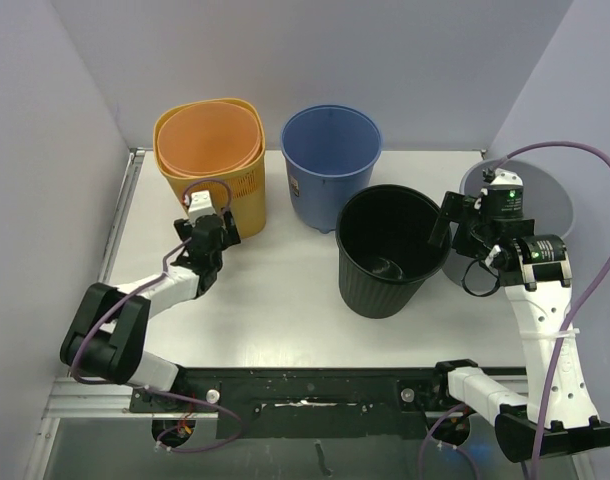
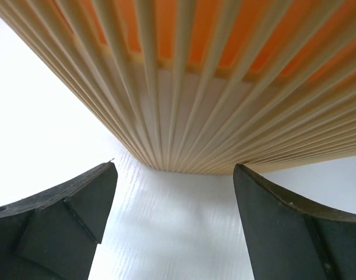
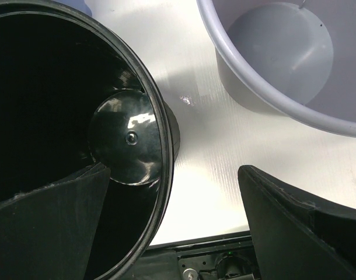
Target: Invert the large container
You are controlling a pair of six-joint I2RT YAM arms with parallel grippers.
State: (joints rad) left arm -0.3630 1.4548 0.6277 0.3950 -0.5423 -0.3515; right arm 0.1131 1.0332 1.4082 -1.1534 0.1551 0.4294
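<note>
Black container [image 1: 385,250] stands upright on the table, just beside the grey tub [image 1: 560,200]. Our right gripper [image 3: 175,174] is spread wide astride its rim, 1 finger inside. We should seat deep on the rim, then clamp firmly before tipping.

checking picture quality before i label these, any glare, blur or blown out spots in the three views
Top view: even light, sharp, only soft shadows under the bins. Left wrist: table blown out to white, orange basket ribs slightly soft up close. Right wrist: bright glare patch on the floor of the black bin.
</note>
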